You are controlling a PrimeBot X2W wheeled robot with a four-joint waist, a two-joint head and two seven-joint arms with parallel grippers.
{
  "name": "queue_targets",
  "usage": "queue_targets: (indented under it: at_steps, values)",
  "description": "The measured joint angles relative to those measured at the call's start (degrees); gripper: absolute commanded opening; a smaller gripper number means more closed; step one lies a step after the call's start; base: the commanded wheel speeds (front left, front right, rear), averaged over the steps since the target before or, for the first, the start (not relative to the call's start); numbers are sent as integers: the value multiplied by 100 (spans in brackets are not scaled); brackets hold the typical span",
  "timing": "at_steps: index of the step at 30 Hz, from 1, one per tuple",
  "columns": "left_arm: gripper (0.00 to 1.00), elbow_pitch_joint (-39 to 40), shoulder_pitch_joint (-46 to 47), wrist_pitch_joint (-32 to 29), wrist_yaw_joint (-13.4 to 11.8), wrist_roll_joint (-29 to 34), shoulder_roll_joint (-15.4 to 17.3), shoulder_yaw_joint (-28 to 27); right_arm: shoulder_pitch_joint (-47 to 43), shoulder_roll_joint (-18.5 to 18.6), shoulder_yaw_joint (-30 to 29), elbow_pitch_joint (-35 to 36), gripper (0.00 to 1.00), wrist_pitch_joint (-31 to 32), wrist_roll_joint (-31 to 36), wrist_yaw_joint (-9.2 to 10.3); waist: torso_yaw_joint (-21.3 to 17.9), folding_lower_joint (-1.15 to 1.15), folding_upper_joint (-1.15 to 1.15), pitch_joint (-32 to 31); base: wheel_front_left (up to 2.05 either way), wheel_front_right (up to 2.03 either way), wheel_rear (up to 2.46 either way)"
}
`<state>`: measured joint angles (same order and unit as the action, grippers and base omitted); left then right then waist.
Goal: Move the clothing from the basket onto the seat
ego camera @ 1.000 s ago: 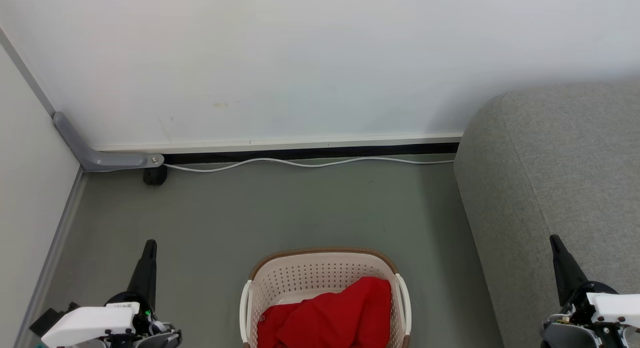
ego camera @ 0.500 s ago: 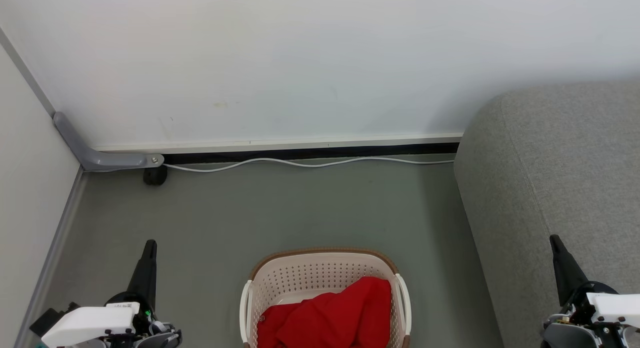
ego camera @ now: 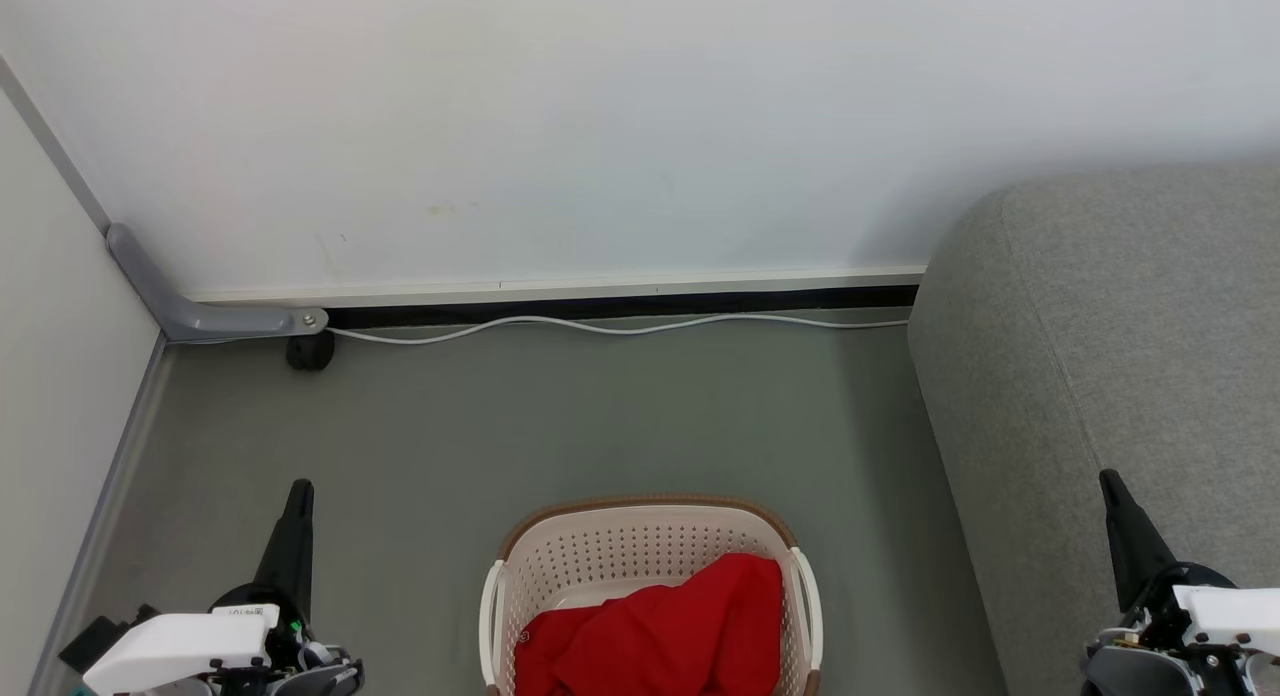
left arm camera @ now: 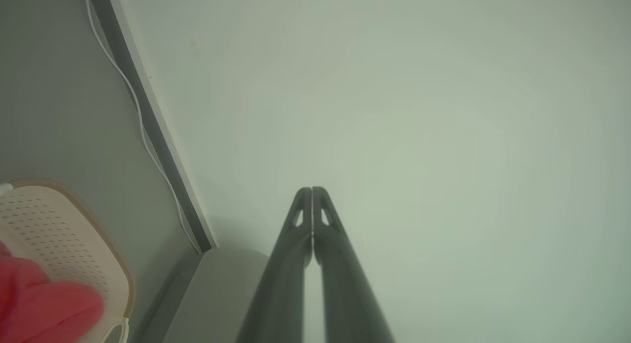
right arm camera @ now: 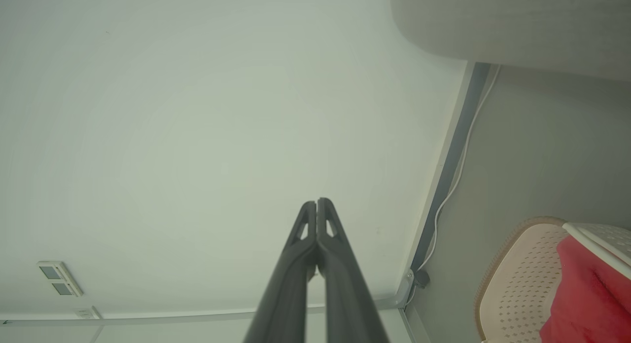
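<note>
Nothing has moved since the earlier head views: same framing, both arms parked, heap unchanged.

Left: left gripper (ego camera: 297,496) sits low over bare floor (ego camera: 560,416). Its fingers are pressed together and aim at the wall (ego camera: 600,126). The left wrist view confirms the tips meet, with nothing between them.

Centre: the basket (ego camera: 640,502) stands on the floor directly ahead of the robot. Its near end is cut off by the bottom edge, so its long axis can't be called. The clothing (ego camera: 670,636) lies inside as a red heap, high against the basket's right wall and sloping down to the lower left. None is on the seat (ego camera: 1130,356) yet.

Right: right gripper (ego camera: 1112,486) is likewise closed and empty, showing against the seat's front face. The seat lies right of the basket, with a strip of floor between them.

Judgement: the heap lies inboard of both tips, nearer the robot and lower. The left tip looks somewhat closer to the rim. The right arm is on the seat side, and the heap's high end faces it. Whichever arm goes must spread its fingers, swing inward and dip.
</note>
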<state>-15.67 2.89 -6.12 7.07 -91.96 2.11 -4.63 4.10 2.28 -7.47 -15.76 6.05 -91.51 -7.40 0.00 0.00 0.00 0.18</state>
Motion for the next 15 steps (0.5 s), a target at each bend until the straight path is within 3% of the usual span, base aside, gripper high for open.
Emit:
queue_targets:
  at_steps: [8, 9, 15]
  values:
    - [0, -16, -10, 2, -1, 1, -2, 2, -5, -2, 2, -18, 0, -1, 2, 0, 0, 0, 0, 0, 0, 0, 0]
    - [100, -66, -30, 2, -4, 1, -15, 7, -24, -13, 13, -63, 100, -1, 7, 0, 0, 0, 0, 0, 0, 0, 0]
    - [100, -489, -418, 11, -9, 1, -181, 29, -371, -176, 64, -459, 100, -3, 10, 3, 0, 0, 0, 20, 0, 0, 0]
